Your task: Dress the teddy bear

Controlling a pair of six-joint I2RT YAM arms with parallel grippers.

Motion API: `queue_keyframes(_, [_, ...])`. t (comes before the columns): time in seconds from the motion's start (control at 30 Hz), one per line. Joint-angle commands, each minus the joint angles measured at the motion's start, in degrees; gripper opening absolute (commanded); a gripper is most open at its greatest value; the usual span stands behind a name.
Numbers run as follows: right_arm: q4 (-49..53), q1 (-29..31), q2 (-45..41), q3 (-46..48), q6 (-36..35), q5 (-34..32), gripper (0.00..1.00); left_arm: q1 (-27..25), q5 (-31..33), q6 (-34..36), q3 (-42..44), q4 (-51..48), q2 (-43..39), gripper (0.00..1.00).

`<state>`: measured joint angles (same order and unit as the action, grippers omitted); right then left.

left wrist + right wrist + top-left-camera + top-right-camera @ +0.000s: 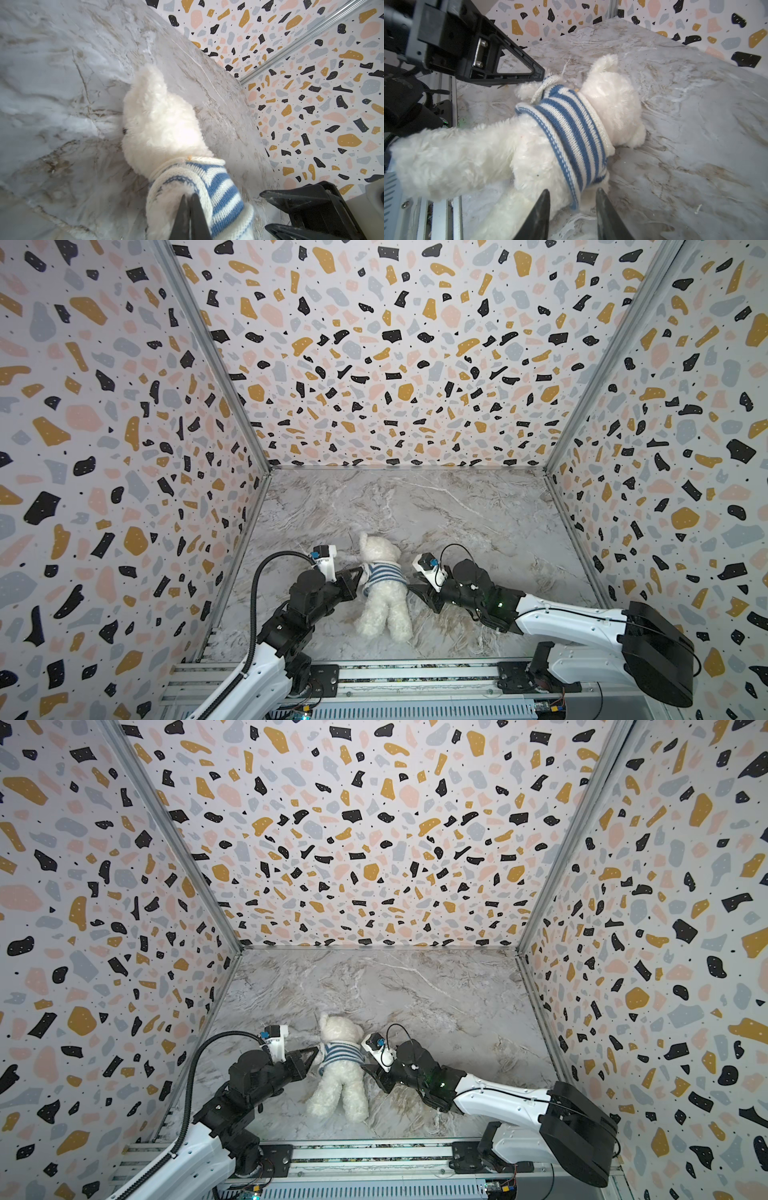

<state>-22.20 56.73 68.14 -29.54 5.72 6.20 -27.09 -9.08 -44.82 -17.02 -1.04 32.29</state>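
The teddy bear lies face down on the marble table, head toward the back wall. A blue-and-white striped shirt is around its chest. My left gripper is at the bear's left arm, shut, with its tips pinched on the sleeve cuff. My right gripper stands open beside the bear's right flank. Its fingers straddle the shirt's lower hem without closing on it. The bear's face is hidden.
Terrazzo-patterned walls enclose the table on the left, back and right. An aluminium rail carrying both arm bases runs along the front edge. Bare marble stretches behind and to the right of the bear.
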Motion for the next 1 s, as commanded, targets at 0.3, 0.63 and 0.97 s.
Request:
queue_keyframes(0.3, [2.8, -2.3, -11.8, 3.8, 1.7, -3.4, 0.43, 0.1, 7.9, 15.0, -15.2, -15.4, 9.9, 0.00])
queue_keyframes(0.63, [2.4, -6.1, -15.9, 8.6, 5.0, -3.5, 0.44, -1.5, 7.0, 15.5, -19.5, -11.6, 20.9, 0.00])
queue_keyframes(0.97, [0.4, -11.1, -16.4, 12.4, 7.8, -0.9, 0.44, -10.0, 10.1, 12.3, -23.6, -5.3, 30.9, 0.00])
